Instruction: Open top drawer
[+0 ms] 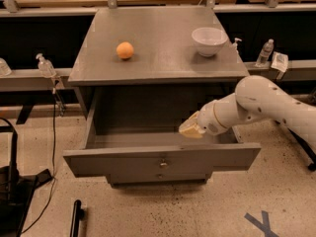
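Note:
The top drawer (123, 164) is a wide grey drawer with a small round metal knob (161, 165) at the centre of its front. It stands pulled far out of the grey cabinet (158, 58), and its inside shows bare. My gripper (190, 129) reaches in from the right on a white arm and sits over the drawer's inside, right of centre, just behind the front panel. Its tan fingertips point left. The lower drawers are mostly hidden under the open one.
An orange (125, 50) and a white bowl (209, 40) sit on the cabinet top. Bottles (265, 53) stand on low rails to the left and right. A black stand (12, 181) with cables is at the lower left. Blue tape (261, 223) marks the speckled floor.

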Robot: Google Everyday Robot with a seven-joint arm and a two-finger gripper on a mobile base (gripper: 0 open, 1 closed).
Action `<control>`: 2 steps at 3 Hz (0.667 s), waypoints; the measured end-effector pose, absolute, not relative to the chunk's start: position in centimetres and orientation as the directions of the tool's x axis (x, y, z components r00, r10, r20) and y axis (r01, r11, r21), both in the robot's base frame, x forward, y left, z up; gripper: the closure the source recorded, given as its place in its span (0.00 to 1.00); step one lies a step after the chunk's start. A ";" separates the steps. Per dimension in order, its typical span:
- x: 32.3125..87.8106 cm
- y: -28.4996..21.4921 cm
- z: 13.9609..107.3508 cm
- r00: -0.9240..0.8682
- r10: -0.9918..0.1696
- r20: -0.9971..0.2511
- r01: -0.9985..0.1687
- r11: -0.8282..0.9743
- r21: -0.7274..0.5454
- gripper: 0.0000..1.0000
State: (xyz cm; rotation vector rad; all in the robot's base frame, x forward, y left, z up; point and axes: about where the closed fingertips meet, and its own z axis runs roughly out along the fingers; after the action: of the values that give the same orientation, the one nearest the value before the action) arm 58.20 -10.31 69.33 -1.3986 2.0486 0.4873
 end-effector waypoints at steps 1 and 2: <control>55.0 -9.4 70.3 -0.271 -0.674 -0.687 -0.916 0.400 -0.031 1.00; 53.8 -8.7 70.1 -0.278 -0.665 -0.694 -0.915 0.402 -0.019 1.00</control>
State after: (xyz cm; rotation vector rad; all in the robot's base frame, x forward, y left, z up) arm 53.84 -8.66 70.09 -1.3420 2.0379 0.5185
